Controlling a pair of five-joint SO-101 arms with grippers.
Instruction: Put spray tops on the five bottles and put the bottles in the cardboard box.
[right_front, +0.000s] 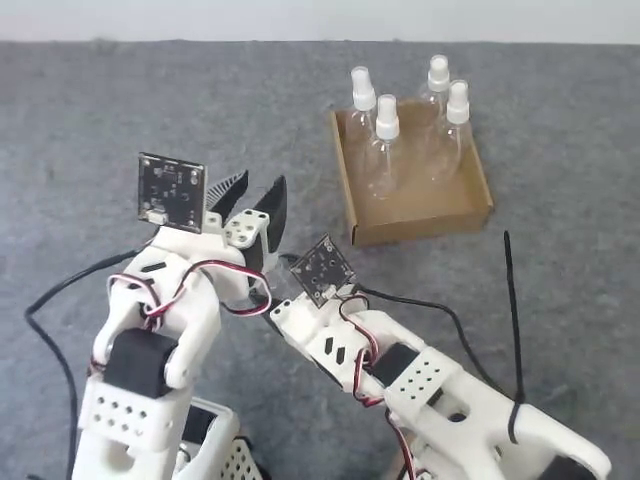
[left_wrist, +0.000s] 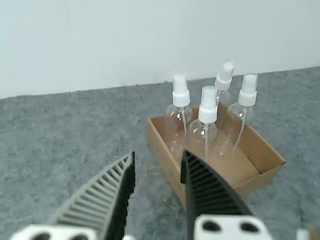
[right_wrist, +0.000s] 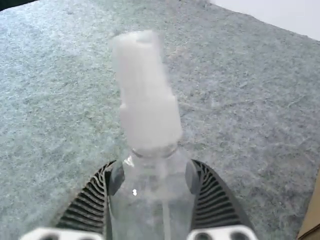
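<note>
Left gripper (right_front: 258, 184) partly open and empty; right gripper (right_wrist: 151, 169) clamped on a fifth bottle (right_wrist: 150, 200).
On the grey table (right_front: 100, 120) the left arm stands at 7 o'clock, jaws pointing toward 12 o'clock. The cardboard box (right_front: 415, 222) lies at 2 o'clock from them and holds four upright clear bottles (right_front: 380, 165), each with a white spray top (right_front: 387, 118). The right wrist view shows the held bottle's own cap (right_wrist: 145, 95) fitted.
</note>
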